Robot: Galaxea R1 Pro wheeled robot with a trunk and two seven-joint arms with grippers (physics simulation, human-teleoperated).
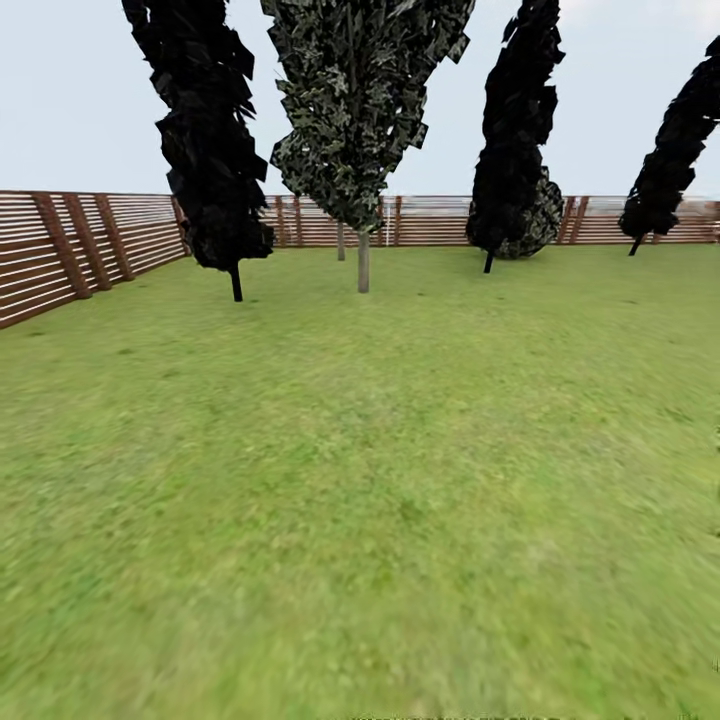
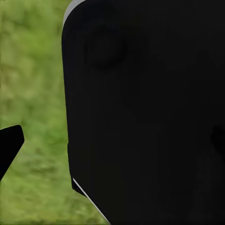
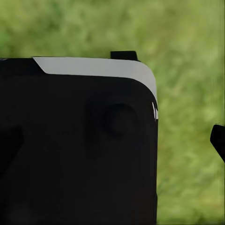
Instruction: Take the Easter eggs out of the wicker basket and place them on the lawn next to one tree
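Across the head view, a wide stretch of short, mottled green lawn (image 1: pixel 380 480) is seen running back to a brown horizontal-slat wooden fence (image 1: pixel 70 250) that rings the garden. Four thin-trunked trees are lined up along the far side: a dark, near-black one at the left (image 1: pixel 205 150), a grey-green leafy one with a pale slim trunk (image 1: pixel 362 262), another dark one (image 1: pixel 515 130) with a rounded bush at its foot, and a leaning dark one at the right edge (image 1: pixel 675 150). The woven basket, the patterned eggs and the thick pale-trunked tree are not to be found in these pictures, so their whereabouts cannot be stated.

Beside a large black housing with a pale edge (image 2: pixel 140 112), blurred grass is shown in the left wrist view, with a dark finger tip (image 2: pixel 9 145) intruding at the edge. A similar black housing (image 3: pixel 79 150) and a dark finger tip (image 3: pixel 218 140) are shown over grass in the right wrist view. How far either tool is spread, and whether anything is held, cannot be told.

The step in hand is judged to be travel or search across the garden. The next move is likely to call for the base or head to be turned until the basket is brought into sight.
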